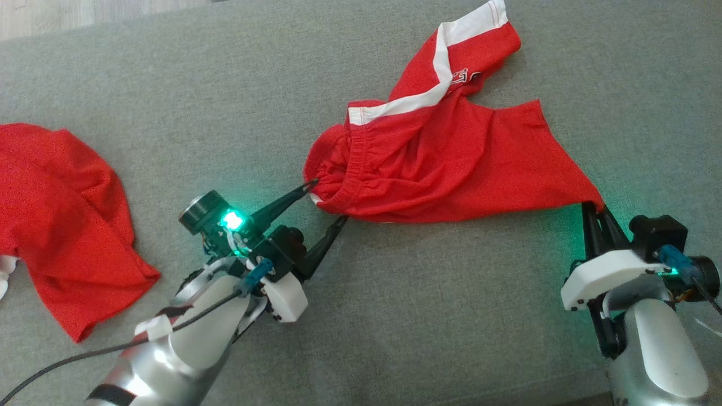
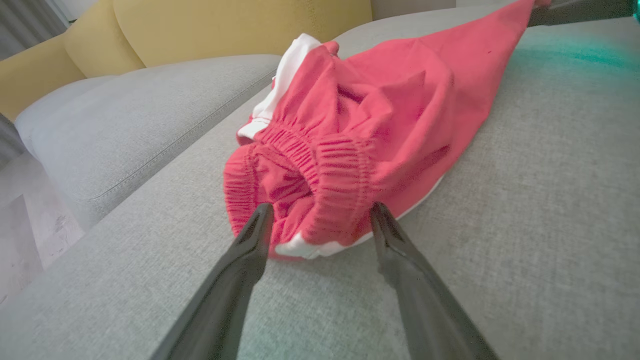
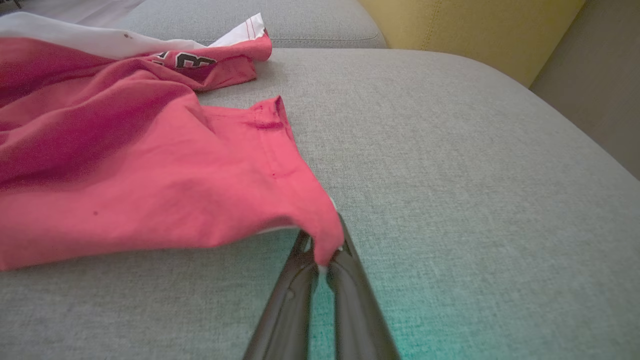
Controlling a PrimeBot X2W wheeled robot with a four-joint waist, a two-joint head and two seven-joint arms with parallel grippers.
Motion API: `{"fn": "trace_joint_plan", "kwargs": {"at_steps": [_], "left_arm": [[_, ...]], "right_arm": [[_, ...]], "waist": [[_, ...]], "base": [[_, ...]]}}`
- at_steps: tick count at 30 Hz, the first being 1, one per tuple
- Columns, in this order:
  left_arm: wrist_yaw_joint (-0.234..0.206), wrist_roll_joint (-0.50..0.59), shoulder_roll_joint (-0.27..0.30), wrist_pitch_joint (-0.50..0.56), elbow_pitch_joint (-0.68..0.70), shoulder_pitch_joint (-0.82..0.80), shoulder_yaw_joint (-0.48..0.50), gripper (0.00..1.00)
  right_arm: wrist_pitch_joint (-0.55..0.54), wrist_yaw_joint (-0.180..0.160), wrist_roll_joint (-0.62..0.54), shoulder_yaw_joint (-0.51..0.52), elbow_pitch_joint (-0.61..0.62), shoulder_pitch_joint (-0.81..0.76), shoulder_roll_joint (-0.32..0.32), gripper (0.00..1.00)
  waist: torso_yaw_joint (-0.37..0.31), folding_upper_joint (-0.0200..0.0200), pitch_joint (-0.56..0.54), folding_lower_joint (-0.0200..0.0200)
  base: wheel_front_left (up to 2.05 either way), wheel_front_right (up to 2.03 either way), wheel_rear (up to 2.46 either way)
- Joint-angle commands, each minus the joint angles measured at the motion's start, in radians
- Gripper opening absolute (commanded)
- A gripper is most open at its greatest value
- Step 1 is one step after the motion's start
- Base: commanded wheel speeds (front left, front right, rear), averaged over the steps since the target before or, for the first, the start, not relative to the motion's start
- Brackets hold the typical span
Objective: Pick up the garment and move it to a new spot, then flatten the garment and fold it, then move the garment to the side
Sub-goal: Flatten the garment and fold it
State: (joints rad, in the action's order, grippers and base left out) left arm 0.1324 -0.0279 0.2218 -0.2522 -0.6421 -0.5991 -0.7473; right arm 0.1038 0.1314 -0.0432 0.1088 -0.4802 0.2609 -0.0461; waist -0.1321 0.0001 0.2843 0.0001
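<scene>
The garment (image 1: 440, 163) is a pair of red shorts with white stripes, lying crumpled on the grey cushion. My left gripper (image 1: 329, 200) is open, its two fingertips straddling the bunched elastic waistband (image 2: 320, 170) at the garment's left end. In the left wrist view the left gripper (image 2: 320, 212) has the waistband between its spread fingers, with nothing pinched. My right gripper (image 1: 595, 207) is shut on the garment's lower right corner; the right wrist view shows that corner (image 3: 325, 240) clamped between the closed fingertips of the right gripper (image 3: 322, 262).
A second red garment (image 1: 62, 220) lies at the left edge of the cushion (image 1: 225, 96). Yellow sofa backrests (image 2: 200, 25) rise behind the grey seat cushions. Bare floor (image 1: 84, 14) shows at the far top left.
</scene>
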Motion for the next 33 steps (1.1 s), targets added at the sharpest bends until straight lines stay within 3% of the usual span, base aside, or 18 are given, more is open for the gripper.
{"fn": "trace_joint_plan", "kwargs": {"at_steps": [1,6,7,8,9,22,33], "left_arm": [[-0.002,-0.015,0.029,-0.009,0.020,-0.049,0.001,1.00],[-0.002,-0.039,0.033,-0.009,0.036,-0.059,-0.038,1.00],[-0.002,-0.046,0.035,-0.009,0.040,-0.059,-0.047,0.66],[-0.002,-0.054,0.036,-0.009,0.043,-0.059,-0.056,0.14],[-0.002,-0.063,0.039,-0.009,0.044,-0.058,-0.065,0.00],[-0.002,-0.121,0.057,-0.009,0.100,-0.032,-0.078,0.00],[-0.038,-0.185,0.109,-0.009,0.195,0.020,0.011,0.00]], "right_arm": [[0.006,-0.001,0.005,-0.024,0.023,0.036,-0.004,0.00],[0.008,-0.001,0.005,-0.029,0.015,0.041,-0.004,0.00],[0.009,-0.001,0.005,-0.029,0.013,0.042,-0.004,0.00],[0.009,-0.001,0.005,-0.029,0.011,0.043,-0.004,0.00],[0.010,-0.001,0.004,-0.029,0.009,0.044,-0.004,0.00],[0.003,-0.001,-0.015,-0.010,0.005,0.036,-0.004,0.00],[0.011,-0.001,0.027,-0.061,0.098,0.068,-0.004,0.00]], "waist": [[-0.001,-0.0001,0.000,-0.0001],[-0.002,-0.0001,-0.005,-0.0001],[-0.002,-0.0001,-0.006,-0.0001],[-0.002,-0.0001,-0.008,-0.0001],[-0.002,-0.0001,-0.010,-0.0001],[0.033,-0.0001,-0.045,-0.0001],[0.050,-0.0001,-0.107,-0.0001]], "base": [[0.00,0.00,0.00],[0.00,0.00,0.00],[0.00,0.00,0.00],[0.00,0.00,0.00],[0.00,0.00,0.00],[0.00,0.00,0.00],[0.00,0.00,0.00]]}}
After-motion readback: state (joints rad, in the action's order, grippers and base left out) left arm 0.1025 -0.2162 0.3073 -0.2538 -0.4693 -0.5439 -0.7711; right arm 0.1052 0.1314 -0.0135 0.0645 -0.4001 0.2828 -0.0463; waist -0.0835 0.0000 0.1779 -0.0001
